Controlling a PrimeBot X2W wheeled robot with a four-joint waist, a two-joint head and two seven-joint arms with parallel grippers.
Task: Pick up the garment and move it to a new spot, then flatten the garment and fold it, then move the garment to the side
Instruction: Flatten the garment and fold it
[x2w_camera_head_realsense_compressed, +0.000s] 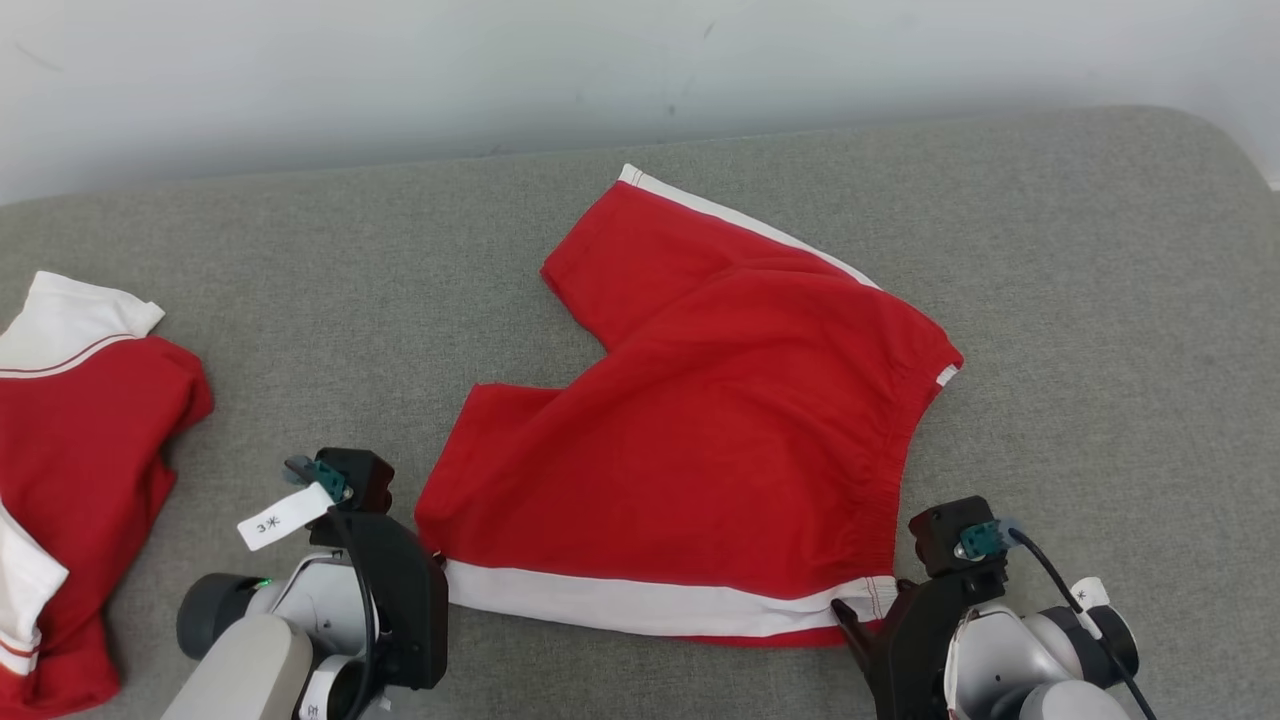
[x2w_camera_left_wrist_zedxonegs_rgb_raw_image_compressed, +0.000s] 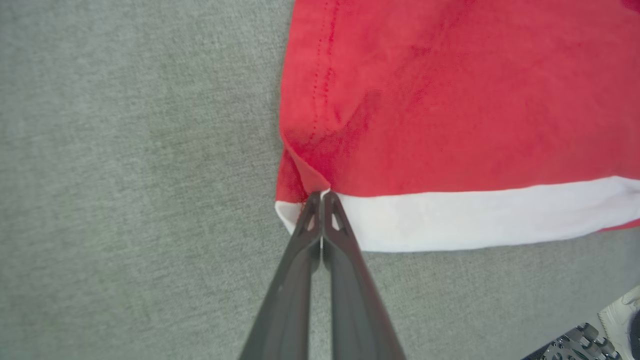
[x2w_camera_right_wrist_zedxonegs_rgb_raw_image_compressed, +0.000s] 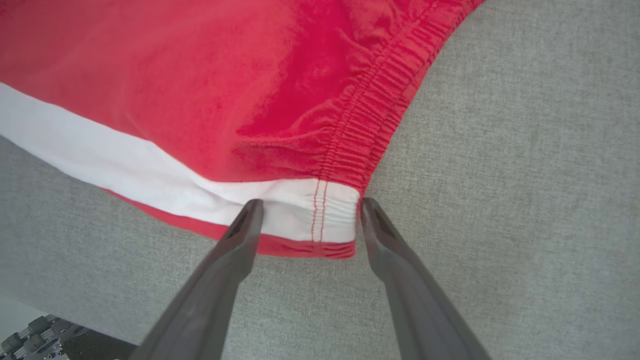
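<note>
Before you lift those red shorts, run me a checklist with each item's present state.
1. Left hand shut on a hem corner of the shorts: ok.
2. Right hand closed on the waistband corner: not ok; its fingers stand open, straddling that corner.
3. Both fabric layers caught in the left grip: cannot tell.
4. Shorts lying fairly flat on the grey cushion: ok.
5. Other red garment lying apart from the shorts: ok.
</note>
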